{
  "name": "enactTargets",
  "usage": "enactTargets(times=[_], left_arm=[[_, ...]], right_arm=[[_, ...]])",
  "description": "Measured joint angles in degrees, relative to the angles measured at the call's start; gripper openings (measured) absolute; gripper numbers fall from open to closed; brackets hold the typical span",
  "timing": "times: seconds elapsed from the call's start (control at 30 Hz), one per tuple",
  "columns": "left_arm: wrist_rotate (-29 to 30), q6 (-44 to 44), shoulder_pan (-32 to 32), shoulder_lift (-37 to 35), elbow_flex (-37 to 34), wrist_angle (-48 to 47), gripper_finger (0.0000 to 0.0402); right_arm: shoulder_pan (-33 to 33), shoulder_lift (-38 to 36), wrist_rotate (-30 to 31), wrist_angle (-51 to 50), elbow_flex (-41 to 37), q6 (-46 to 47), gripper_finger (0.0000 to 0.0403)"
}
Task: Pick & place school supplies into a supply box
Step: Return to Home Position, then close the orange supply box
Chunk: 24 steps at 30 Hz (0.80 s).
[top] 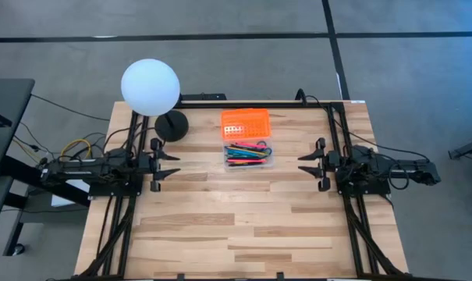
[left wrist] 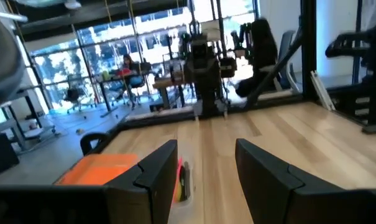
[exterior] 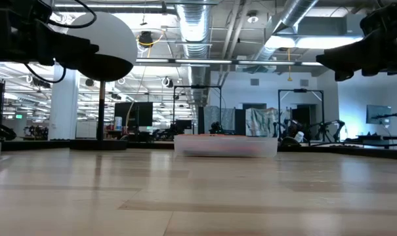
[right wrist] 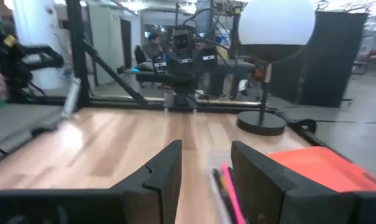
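The supply box stands open at the table's far middle: its clear base (top: 248, 155) holds several coloured pens and pencils (top: 246, 153), and the orange lid (top: 245, 123) lies flat beyond it. My left gripper (top: 175, 164) hovers open at the left side, fingers level, pointing toward the box. My right gripper (top: 303, 163) hovers open at the right side, pointing back at it. Both stand well apart from the box. In the left wrist view the lid (left wrist: 97, 169) and pens (left wrist: 181, 180) show past my fingers; the right wrist view shows lid (right wrist: 324, 167) and pens (right wrist: 225, 186).
A white globe lamp (top: 150, 86) on a black round base (top: 172, 125) stands at the far left, close to the lid. Black frame rails (top: 341, 133) run along both sides and the far edge. The near half of the wooden table (top: 243, 226) is bare.
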<state>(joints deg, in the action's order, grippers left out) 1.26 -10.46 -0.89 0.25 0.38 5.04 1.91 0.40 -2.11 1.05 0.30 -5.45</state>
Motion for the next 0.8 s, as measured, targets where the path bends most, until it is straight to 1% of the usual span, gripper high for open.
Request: enactTargets(times=[0.07,0.13,0.17,0.27,0.33,0.43,0.53,0.6,0.67,0.8], left_arm=[[-0.9,2.5,0.0,0.0,0.0,2.1,0.0157],[-3.9,6.0,0.0,0.0,0.0,3.2,0.0157],[-5.9,6.2,0.0,0.0,0.0,4.4,0.0157],[-13.2,1.9,0.0,0.0,0.3,9.1,0.0157],[-17.7,1.2,0.2,0.1,0.4,13.6,0.0157],[-21.7,2.0,0.9,-0.1,0.7,23.7,0.0157],[-24.4,1.4,1.8,0.0,0.8,28.6,0.0157],[-24.7,0.2,2.1,0.0,0.8,31.1,0.0157],[-22.8,0.0,2.4,0.5,0.8,33.2,0.0157],[-19.1,0.4,2.9,3.9,2.9,33.4,0.0157]], right_arm=[[0.0,0.0,-1.5,0.7,0.0,2.4,0.0134],[0.0,0.0,-4.0,2.7,0.0,3.7,0.0134],[0.0,0.0,-5.7,3.9,0.0,3.6,0.0134],[0.0,0.0,-11.7,8.7,0.0,0.1,0.0134],[0.0,0.0,-15.1,11.9,0.1,-2.7,0.0134],[0.0,0.1,-15.8,15.4,1.0,-4.8,0.0134],[0.0,0.0,-15.8,20.5,2.8,-3.6,0.0134],[0.0,0.1,-15.2,21.7,4.2,-3.2,0.0134],[0.0,1.0,-13.6,22.2,6.8,-3.9,0.0134],[0.0,7.0,-12.8,21.7,13.0,-5.4,0.0134]])
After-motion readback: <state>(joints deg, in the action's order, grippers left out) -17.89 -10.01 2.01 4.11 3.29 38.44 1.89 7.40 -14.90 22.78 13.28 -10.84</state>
